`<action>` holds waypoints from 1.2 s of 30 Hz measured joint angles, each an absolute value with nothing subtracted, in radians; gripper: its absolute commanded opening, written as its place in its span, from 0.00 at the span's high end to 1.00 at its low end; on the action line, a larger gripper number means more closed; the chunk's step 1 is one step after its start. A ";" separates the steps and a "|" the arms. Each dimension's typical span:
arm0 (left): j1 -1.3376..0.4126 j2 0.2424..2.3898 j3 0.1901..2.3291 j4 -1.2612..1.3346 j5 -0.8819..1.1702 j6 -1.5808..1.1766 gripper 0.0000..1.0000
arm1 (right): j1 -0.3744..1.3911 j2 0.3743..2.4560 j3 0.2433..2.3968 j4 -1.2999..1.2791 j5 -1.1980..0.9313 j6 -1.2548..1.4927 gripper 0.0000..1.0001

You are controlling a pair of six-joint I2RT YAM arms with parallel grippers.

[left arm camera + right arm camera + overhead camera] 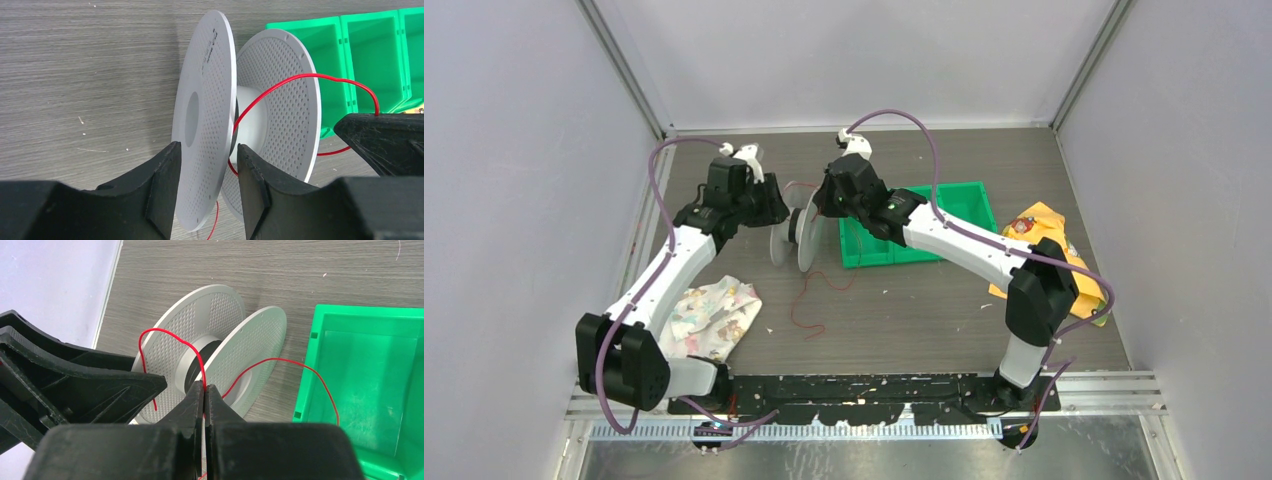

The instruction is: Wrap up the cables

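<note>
The right claw (205,389), clenched on the red cable (202,375) at its tips, holds it over the spool (225,305) just ahead, whose flange the left claw (205,150) straddles, grip unclear, so a hard pull may topple the spool or slip the strand off.

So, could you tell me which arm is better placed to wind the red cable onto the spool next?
Right, probably: the right hand is shut on the red cable beside the spool, while the left hand only straddles one flange.
</note>
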State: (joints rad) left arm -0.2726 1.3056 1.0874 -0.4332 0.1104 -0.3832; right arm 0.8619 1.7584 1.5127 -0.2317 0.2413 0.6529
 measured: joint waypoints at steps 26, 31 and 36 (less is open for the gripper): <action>-0.274 1.312 1.099 -0.486 0.147 -0.342 1.00 | 0.851 1.761 1.513 -0.235 0.205 0.657 0.23; -0.274 1.274 1.164 -0.580 0.115 -0.275 1.00 | 0.849 1.705 1.505 -0.270 0.200 0.627 0.21; -0.273 1.204 1.300 -0.697 0.080 -0.207 1.00 | 0.847 1.442 1.281 -0.155 0.204 0.551 0.21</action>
